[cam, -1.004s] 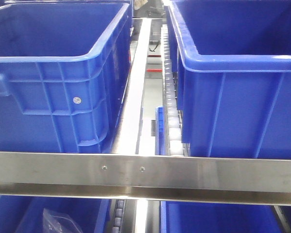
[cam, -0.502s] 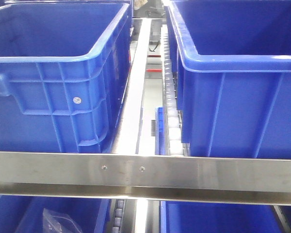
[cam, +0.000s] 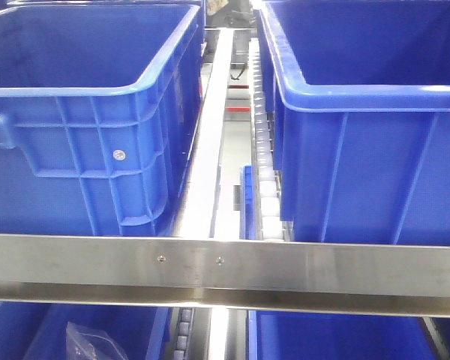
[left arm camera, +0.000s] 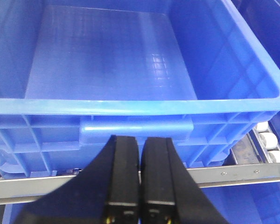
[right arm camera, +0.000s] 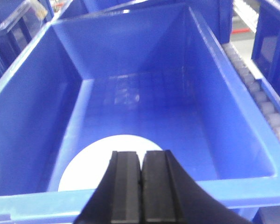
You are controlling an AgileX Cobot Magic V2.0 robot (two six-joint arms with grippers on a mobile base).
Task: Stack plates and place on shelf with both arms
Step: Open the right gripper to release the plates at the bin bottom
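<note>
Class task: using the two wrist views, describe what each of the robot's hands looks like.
The left hand has two flat, matte black fingers flaring into a wide black base, with tiny yellowish marks near the bottom. The right hand looks alike: two black rectangular fingers, lightly ridged. No cables show.

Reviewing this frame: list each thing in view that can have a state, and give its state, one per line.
Left pincer: shut, holding nothing, in front of its crate's near wall.
Right pincer: shut, holding nothing, over its crate's near edge.
Left blue crate: open-topped, nothing inside that shows.
Right blue crate: open-topped, a plate on its floor.
Plate: lying flat, partly hidden by the right pincer; whether a second plate lies under it cannot be told.
</note>
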